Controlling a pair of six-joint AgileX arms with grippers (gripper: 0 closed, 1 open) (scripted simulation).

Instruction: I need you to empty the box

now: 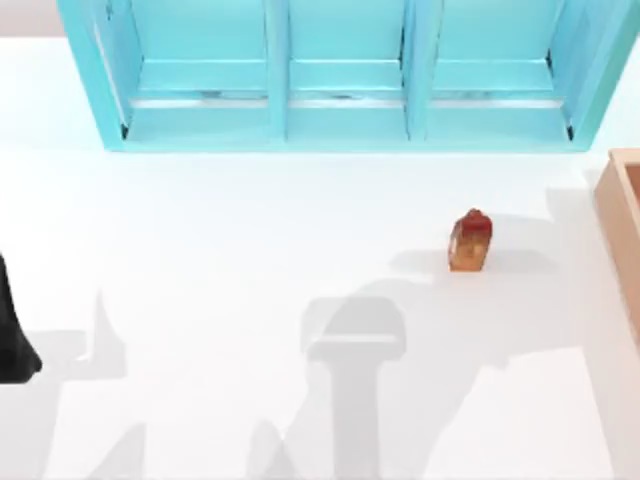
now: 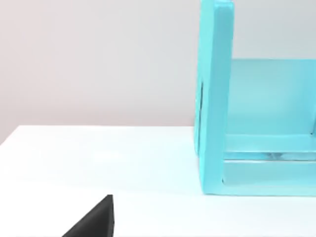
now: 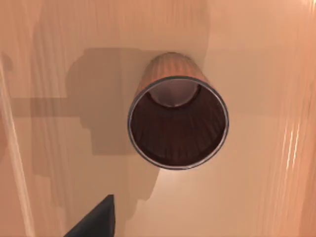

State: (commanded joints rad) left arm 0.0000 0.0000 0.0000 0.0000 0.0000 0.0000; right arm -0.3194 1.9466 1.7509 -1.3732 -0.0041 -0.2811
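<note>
1. White bench (image 1: 250, 260) runs across the top view, with a turquoise three-bay shelf unit (image 1: 340, 75) along its far edge.
2. At the bench's right edge sits the box (image 1: 622, 215), light tan wood, cut off by the frame.
3. A small amber bottle with a red cap (image 1: 470, 242) stands on the bench just left of the box, apart from it.
4. The right wrist view looks down into the box (image 3: 256, 197), where a brown wood-grained cup (image 3: 175, 123) lies with its open mouth toward the camera.
5. A dark tip of the right tool (image 3: 96, 219) shows above the box floor, apart from the cup; I cannot tell how far it is open.
6. The left arm (image 1: 12, 335) is parked at the bench's left edge, and the state of the left tool (image 2: 94, 222) cannot be told either.
</note>
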